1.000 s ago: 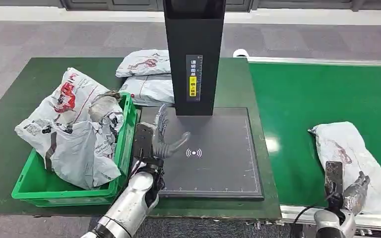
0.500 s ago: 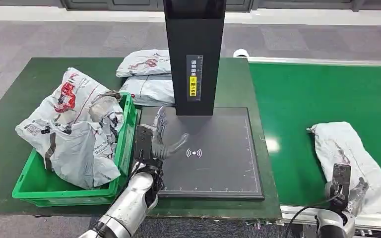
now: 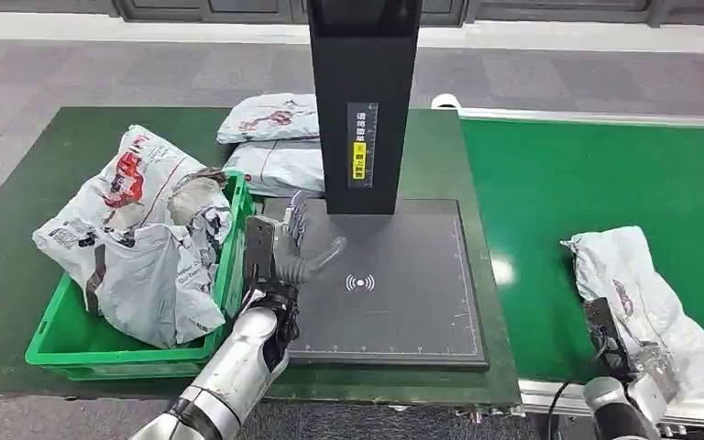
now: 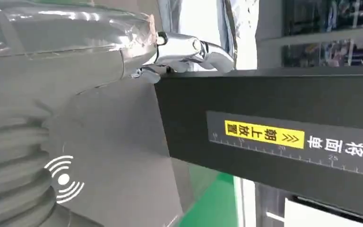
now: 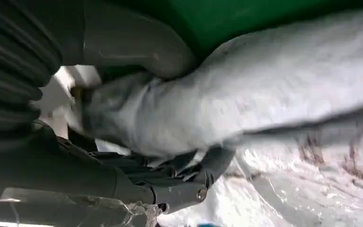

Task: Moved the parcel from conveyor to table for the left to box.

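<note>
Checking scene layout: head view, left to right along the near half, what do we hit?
Green bin stuffed with bags → left hand → black scanner pad → green conveyor → parcel → right hand.

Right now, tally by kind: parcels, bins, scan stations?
Parcels: 5 — 1 on the conveyor, 2 stacked behind the bin, 2 in the bin
Green bins: 1
Scan stations: 1
Total: 7
</note>
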